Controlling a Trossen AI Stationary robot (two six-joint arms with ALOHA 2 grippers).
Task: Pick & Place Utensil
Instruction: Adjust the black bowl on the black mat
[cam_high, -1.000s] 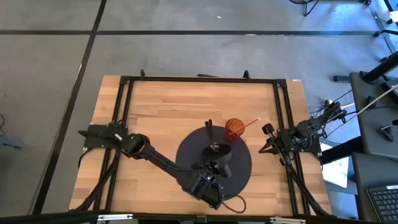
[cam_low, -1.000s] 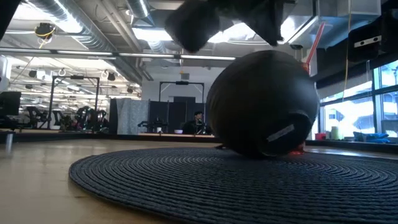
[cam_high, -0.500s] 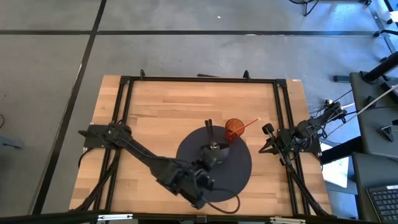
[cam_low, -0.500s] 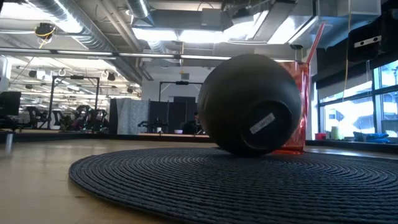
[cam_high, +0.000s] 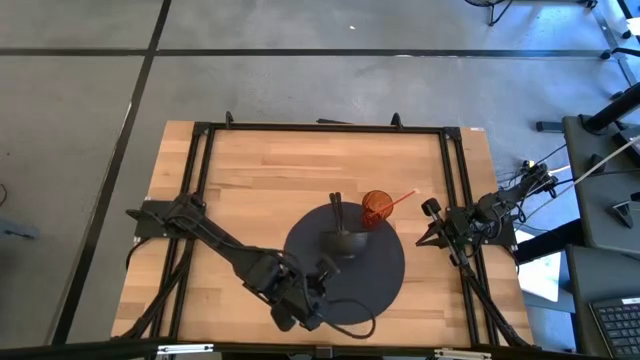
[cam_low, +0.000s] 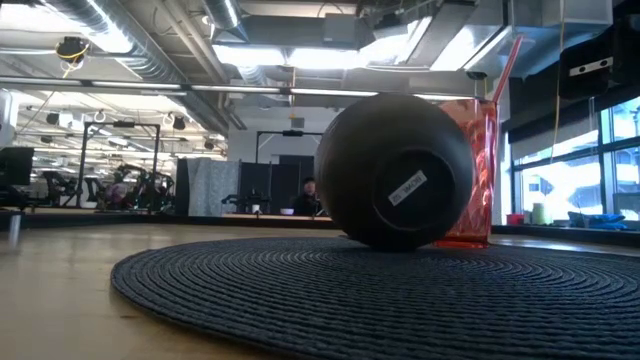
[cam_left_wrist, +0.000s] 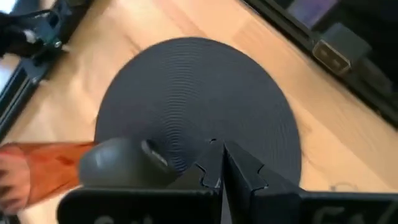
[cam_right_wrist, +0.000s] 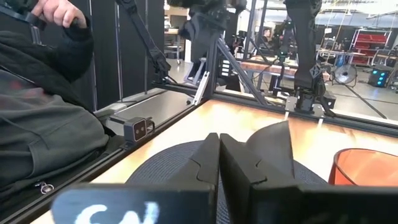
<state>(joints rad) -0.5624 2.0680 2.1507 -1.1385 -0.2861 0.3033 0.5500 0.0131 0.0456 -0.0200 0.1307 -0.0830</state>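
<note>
The left arm has drawn back toward the table's (cam_high: 250, 170) near edge, its gripper still over the round dark mat (cam_high: 375, 280). The black bowl (cam_high: 341, 236), seemingly released, lies on the mat touching the orange cup (cam_high: 377, 208), well ahead of the left gripper (cam_high: 322, 268), fingers pressed together. The right gripper (cam_high: 432, 224) waits closed at the table's right edge.

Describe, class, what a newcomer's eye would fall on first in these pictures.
A round dark woven mat lies on the wooden table. On it rests a black bowl, base toward the low camera, with an orange cup holding a straw at the mat's far edge. The left pincer hangs shut over the mat's near-left part.
</note>
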